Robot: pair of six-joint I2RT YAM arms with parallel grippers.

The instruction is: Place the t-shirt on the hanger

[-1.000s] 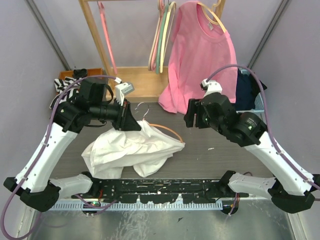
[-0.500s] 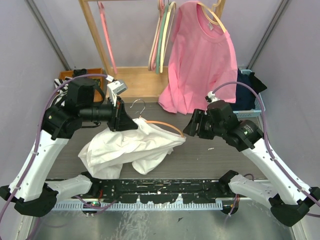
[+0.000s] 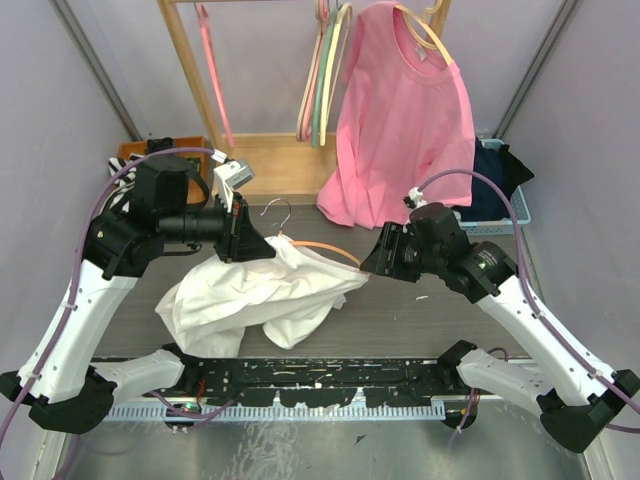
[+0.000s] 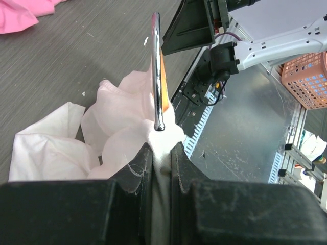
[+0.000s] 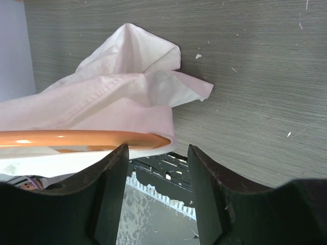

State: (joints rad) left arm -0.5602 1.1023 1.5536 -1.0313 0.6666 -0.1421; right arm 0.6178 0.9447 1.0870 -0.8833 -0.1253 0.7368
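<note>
The white t-shirt (image 3: pixel 260 295) hangs crumpled from my left gripper over the dark table, partly draped over the orange hanger (image 3: pixel 322 247), whose silver hook (image 3: pixel 281 211) sticks up. My left gripper (image 3: pixel 248 240) is shut on the shirt's cloth at the base of the hook. In the left wrist view the gripper (image 4: pixel 162 148) pinches white cloth (image 4: pixel 127 138) just below the hook (image 4: pixel 157 76). My right gripper (image 3: pixel 368 262) is open at the hanger's right end. In the right wrist view the gripper (image 5: pixel 156 153) has its jaws on either side of the cloth-covered tip of the hanger (image 5: pixel 76 139), under the shirt (image 5: pixel 122 87).
A pink t-shirt (image 3: pixel 400 120) hangs on a cream hanger from the wooden rack (image 3: pixel 190 80), beside green and pink hangers (image 3: pixel 320 90). A blue basket of dark clothes (image 3: pixel 500 190) stands at the right. Striped cloth (image 3: pixel 125 175) and an orange basket (image 3: pixel 135 150) are at the left.
My right gripper has moved left and down to the hanger's right end. My left gripper rose slightly with the shirt and hanger, then held still.
</note>
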